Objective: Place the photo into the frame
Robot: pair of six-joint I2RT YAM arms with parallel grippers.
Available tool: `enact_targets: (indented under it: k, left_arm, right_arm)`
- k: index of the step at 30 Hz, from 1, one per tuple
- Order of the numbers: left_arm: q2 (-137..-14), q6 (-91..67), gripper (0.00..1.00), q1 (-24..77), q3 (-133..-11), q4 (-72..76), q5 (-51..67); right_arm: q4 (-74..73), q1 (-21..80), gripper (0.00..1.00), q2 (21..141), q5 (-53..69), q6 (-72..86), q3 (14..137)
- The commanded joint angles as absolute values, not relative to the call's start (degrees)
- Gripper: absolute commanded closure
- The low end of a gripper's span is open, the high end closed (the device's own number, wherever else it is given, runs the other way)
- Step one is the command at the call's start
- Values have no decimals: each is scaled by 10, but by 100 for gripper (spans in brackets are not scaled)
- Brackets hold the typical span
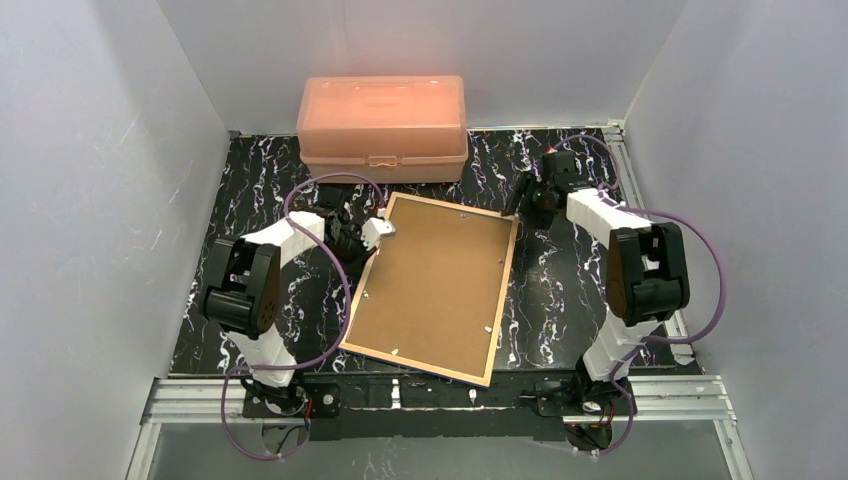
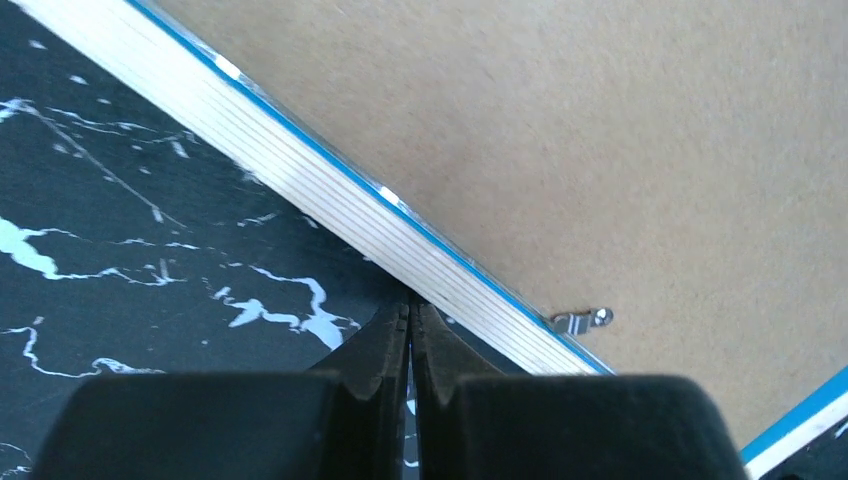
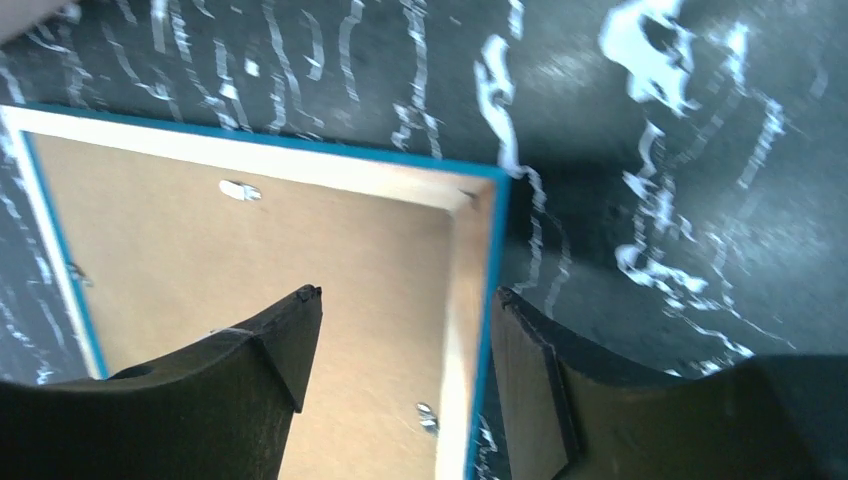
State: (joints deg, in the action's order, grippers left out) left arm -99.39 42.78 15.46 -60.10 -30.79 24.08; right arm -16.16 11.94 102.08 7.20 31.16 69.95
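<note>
The frame [image 1: 435,285] lies face down on the dark marbled table, brown backing up, with a thin blue rim showing round its tan wooden edges [image 2: 330,180]. My left gripper [image 2: 410,305] is shut with nothing in it, its tips against the frame's left edge [image 1: 372,248]. My right gripper [image 3: 405,295] stands open over the frame's far right corner [image 3: 470,200]. One finger [image 3: 290,335] is above the backing and the other [image 3: 525,350] is outside the rim. In the top view the right gripper [image 1: 520,200] is beside that corner. The photo is hidden.
A salmon-pink plastic box [image 1: 383,125] stands shut at the back, just beyond the frame. Small metal tabs [image 2: 580,320] [image 3: 238,189] sit along the backing's edges. White walls close in the table on three sides.
</note>
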Motion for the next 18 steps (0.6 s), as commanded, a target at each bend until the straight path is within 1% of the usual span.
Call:
enact_targets:
  k: [1,4,7,12,18]
  left_arm:
    - [-955,476,100,178,-571,-352,255]
    - [-941,502,100,194,-564,-378,270]
    - [-940,519,100,210,-565,-400,284]
    - [-944,549,100,238,-571,-437,307]
    - [-926,599,100,267,-570,-503,343]
  right_arm:
    - [-176,106,28,989,55,281,660]
    - [-153,101,26,1004,101,282,650]
    - [-118,110,28,1028,144,300,668]
    - [-163,184,30,1088,151,281,776]
    - [-166,249,32,1127,156,288,823]
